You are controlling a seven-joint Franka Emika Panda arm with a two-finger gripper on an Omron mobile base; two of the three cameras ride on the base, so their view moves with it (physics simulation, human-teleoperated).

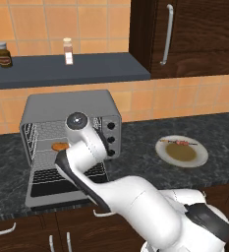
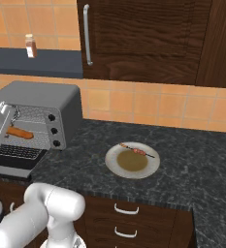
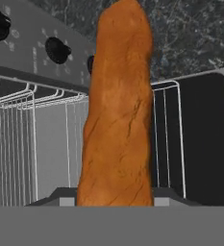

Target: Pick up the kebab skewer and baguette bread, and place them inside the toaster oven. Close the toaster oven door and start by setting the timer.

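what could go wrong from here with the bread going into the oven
The baguette bread is held near its middle in the end effector, so it may pivot or slip on release and land crooked on the wire rack. The toaster oven door lies open below the arm; pulling back low might hit it. The kebab skewer still waits on the plate.

A: Item one, the arm?
B: Glossy white moulded shell, rounded segments, swelling to a thick bulbous link low down. Dark grey to black bands at the joints; one broad dark collar near the base, one dark seam along the slimmer forearm link.

A: Any caps or markings?
B: One round dark grey disc cap with a paler centre, set on the end of the upper joint. No lettering legible.

A: The hand end?
B: In the right base view, a pale grey metallic gripper body, angular. Finger detail too small to list.
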